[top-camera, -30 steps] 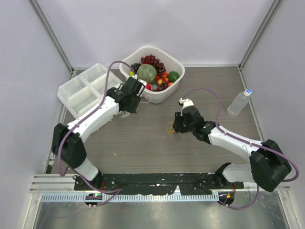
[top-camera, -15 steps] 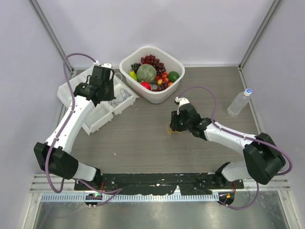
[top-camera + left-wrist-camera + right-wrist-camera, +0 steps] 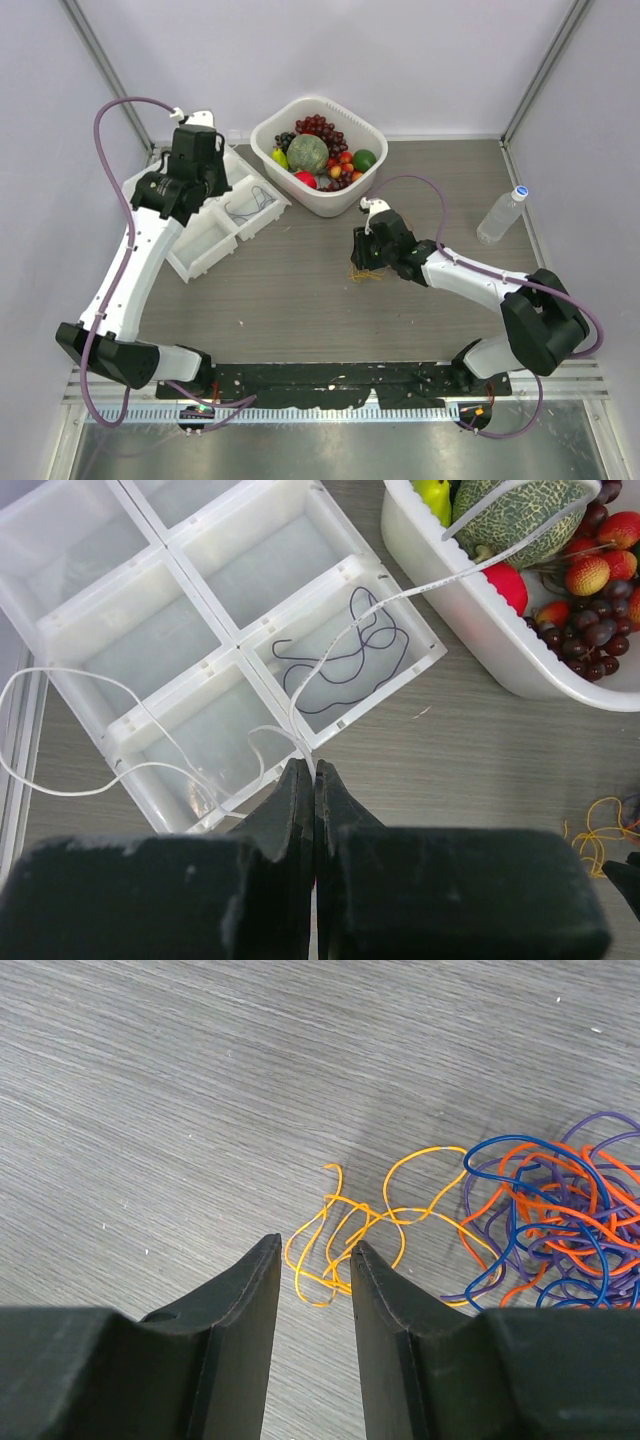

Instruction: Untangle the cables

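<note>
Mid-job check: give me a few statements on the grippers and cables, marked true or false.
1. The left gripper is shut on the white cable. True.
2. The right gripper is shut. False: it is open, fingers either side of the yellow cable.
3. Blue, red and purple wires form a tangle beside the yellow cable. True.
4. The dark cable is in that tangle. False: it lies alone in a tray compartment.

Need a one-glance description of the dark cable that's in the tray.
Find the white divided tray at the table's far left, beside the fruit basin. In the compartment nearest the basin lies the dark cable, in loose loops. It is the only dark strand there; the white cable crossing over it is pale and runs to the shut left gripper.
</note>
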Robot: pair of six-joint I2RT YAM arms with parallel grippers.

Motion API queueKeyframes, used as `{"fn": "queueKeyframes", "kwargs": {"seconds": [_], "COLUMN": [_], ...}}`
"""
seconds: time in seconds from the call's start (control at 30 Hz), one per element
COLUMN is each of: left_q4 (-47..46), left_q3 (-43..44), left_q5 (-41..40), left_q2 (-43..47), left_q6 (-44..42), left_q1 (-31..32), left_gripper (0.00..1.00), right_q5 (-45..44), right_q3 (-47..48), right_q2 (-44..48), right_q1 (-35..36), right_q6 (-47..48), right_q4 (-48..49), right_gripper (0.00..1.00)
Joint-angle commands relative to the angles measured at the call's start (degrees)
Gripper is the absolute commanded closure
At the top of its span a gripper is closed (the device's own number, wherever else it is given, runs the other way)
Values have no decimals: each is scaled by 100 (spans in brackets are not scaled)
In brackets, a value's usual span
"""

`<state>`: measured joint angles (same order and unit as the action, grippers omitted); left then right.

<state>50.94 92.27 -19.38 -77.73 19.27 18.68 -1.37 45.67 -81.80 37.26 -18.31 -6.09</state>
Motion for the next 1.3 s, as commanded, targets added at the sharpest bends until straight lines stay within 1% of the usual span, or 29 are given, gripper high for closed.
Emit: {"fn": "queueKeyframes", "kwargs": {"seconds": [0.0, 0.07, 0.13, 0.3, 0.33, 0.43, 0.53, 0.57, 0.6, 0.67, 0.77, 0.87, 0.9, 0.93, 1.03, 1.1, 1.17, 1.27], "left_q4": [-329, -592, -743, -918, -1032, -1191, -1288, -1245, -1183, -1008, -630, -515, -523, -515, -42, 196, 189, 188], "left_q3": [-269, -577, -832, -1350, -1456, -1825, -2168, -2230, -2266, -2301, -2310, -2345, -2336, -2301, -1898, -1599, -1388, -1107], "left_q5": [-94, 117, 153, 969, 1032, 1462, 1822, 1910, 2181, 2368, 2307, 2412, 2482, 2535, 2562, 2431, 2193, 2078], "left_q2": [83, 74, -13, -409, -453, -506, -567, -611, -672, -795, -971, -1138, -1217, -1296, -1708, -1929, -2087, -2438], "left_q6": [-72, -90, -99, 60, 138, 428, 937, 1139, 1306, 1640, 2106, 2528, 2616, 2696, 2670, 2460, 2206, 1950], "left_q1": [-144, -320, -531, -1137, -1208, -1471, -1814, -1841, -2094, -2219, -2316, -2360, -2403, -2421, -2518, -2544, -2553, -2597], "left_gripper": [100, 100, 100, 100, 100, 100, 100, 100, 100, 100, 100, 100, 100, 100, 100, 100, 100, 100], "right_q5": [57, 57, 49, 49, 258, 207, 154, 154, 154, 154, 181, 154, -55, -65, -74, -31, -22, -197], "right_q3": [214, 188, 214, 250, 197, 144, 82, 91, 126, 153, 82, -5, -32, -41, 38, 4, -93, -137], "right_q2": [94, 138, 147, 138, 147, 226, 226, 200, 173, 121, 164, 278, 296, 287, 235, 243, 296, 419], "right_q1": [-25, -34, -52, -69, -69, -69, -78, -87, -96, -104, -87, -96, -104, -104, -113, -113, -113, -122], "right_q6": [142, 239, 292, 187, 135, 152, 231, 231, 196, 91, 11, 107, 160, 169, 99, -6, -68, 28], "right_q4": [108, 90, 64, 28, 72, 64, 90, 90, 73, 81, 108, 64, 72, 81, -15, 11, 99, 38], "right_gripper": [61, 60, 61, 60, 61, 61, 61, 61, 61, 60, 61, 60, 60, 61, 61, 60, 61, 61]}}
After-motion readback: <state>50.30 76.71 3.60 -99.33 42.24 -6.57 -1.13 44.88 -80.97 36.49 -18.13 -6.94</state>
